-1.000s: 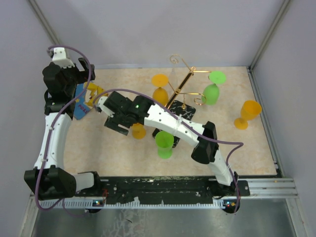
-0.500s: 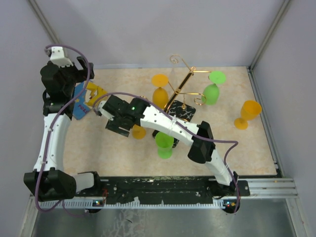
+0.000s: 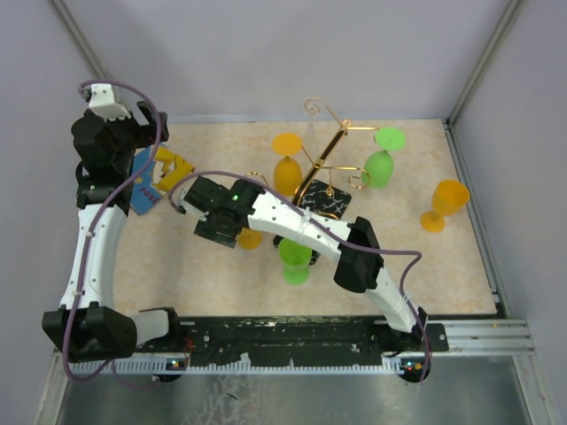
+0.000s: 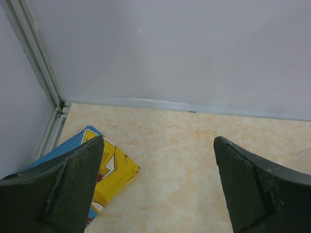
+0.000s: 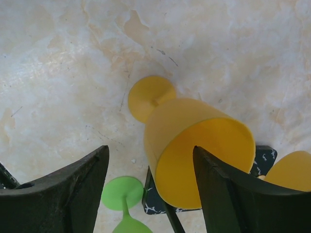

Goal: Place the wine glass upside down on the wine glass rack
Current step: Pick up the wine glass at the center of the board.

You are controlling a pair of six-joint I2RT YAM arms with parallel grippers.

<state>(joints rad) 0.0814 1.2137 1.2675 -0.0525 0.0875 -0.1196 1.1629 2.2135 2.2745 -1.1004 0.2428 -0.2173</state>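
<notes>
The right end effector [image 5: 150, 153] points down at the surface [image 3: 195, 274], fingers spread. An orange wine glass [image 5: 194, 145] stands on its foot between them. One finger looks to be at the bowl's mouth and the other outside it, so the bowl's wall is bracketed, not clamped. From the wrist, left of centre, the right arm runs back in a long bend to its elbow, then down to its mount at the near right.

The wine glass rack [image 3: 330, 152] stands just behind that forearm on its black marbled base [image 3: 326, 202], close to the glass but not touching it. A green glass [image 3: 295, 258] stands at the forearm's near side.

The left end effector [image 4: 158, 141] hangs raised over the far left corner, fingers wide apart and empty, above a blue and yellow packet [image 4: 109, 167]. Its arm curves up along the left edge.
</notes>
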